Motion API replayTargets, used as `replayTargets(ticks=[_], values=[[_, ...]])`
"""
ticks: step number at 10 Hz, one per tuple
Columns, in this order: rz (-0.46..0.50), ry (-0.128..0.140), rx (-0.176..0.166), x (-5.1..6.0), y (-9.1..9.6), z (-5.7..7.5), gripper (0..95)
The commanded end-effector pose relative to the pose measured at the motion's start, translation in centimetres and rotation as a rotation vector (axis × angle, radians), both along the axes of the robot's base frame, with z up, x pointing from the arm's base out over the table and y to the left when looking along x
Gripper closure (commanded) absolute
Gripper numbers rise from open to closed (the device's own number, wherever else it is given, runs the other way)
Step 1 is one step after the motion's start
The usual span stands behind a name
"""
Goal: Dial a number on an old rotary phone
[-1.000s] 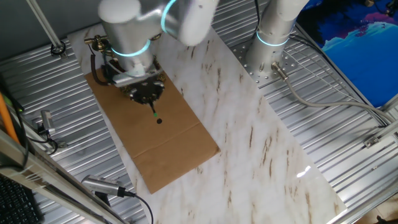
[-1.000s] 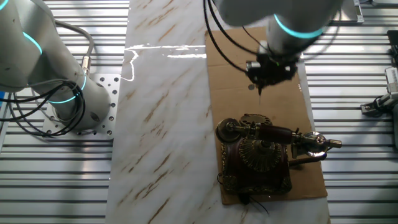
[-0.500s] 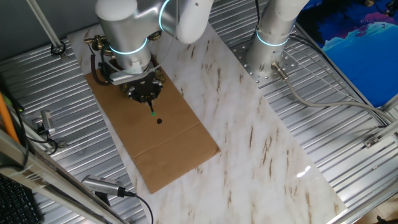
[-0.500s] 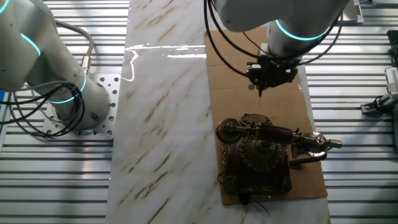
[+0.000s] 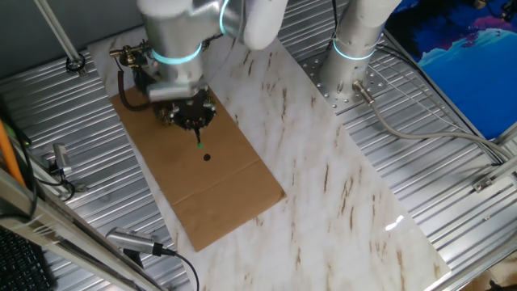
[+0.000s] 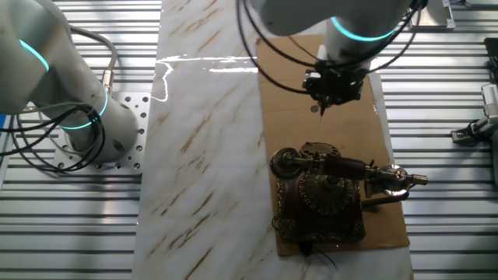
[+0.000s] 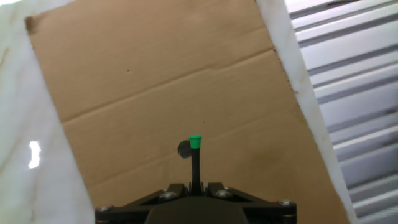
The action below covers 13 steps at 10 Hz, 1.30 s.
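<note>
gripper (image 7: 195, 186) pinching a green-tipped stick (image 7: 195, 155), its dialing finger
it hangs over bare cardboard (image 6: 288, 93), apart from the rotary phone (image 6: 327, 194) at the sheet's far end.

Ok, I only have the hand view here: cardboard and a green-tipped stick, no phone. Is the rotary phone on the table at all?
Observer: Yes. The other fixed view shows the old rotary phone at one end of the cardboard sheet, outside your frame.
Operator: Is the stick near its dial?
Observer: No. The stick in the claw hangs over bare cardboard, clearly apart from the phone.
Operator: Handset lifted?
Observer: No, the handset lies across the top of the phone.
</note>
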State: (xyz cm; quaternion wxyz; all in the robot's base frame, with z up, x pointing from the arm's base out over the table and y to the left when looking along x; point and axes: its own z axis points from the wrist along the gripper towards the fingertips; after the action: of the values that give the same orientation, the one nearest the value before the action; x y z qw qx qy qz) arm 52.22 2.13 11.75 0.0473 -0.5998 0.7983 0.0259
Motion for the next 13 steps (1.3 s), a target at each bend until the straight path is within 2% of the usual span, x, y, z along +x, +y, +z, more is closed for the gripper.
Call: replayTargets(ticks=[1,3,5,6,7,10,13], values=[[0.002,0.002,0.006,-0.9,-1.1,1.5,95.0],[0.015,-0.012,0.002,-1.4,-1.7,1.8,95.0],[0.042,-0.039,-0.001,-1.0,-2.2,1.5,95.0],[0.054,-0.044,0.004,-0.6,-2.6,1.3,95.0],[0.072,-0.046,0.004,0.1,-3.2,1.2,95.0],[0.091,-0.05,0.009,1.2,-4.5,1.0,95.0],[0.087,-0.051,0.013,1.0,-5.3,0.9,95.0]])
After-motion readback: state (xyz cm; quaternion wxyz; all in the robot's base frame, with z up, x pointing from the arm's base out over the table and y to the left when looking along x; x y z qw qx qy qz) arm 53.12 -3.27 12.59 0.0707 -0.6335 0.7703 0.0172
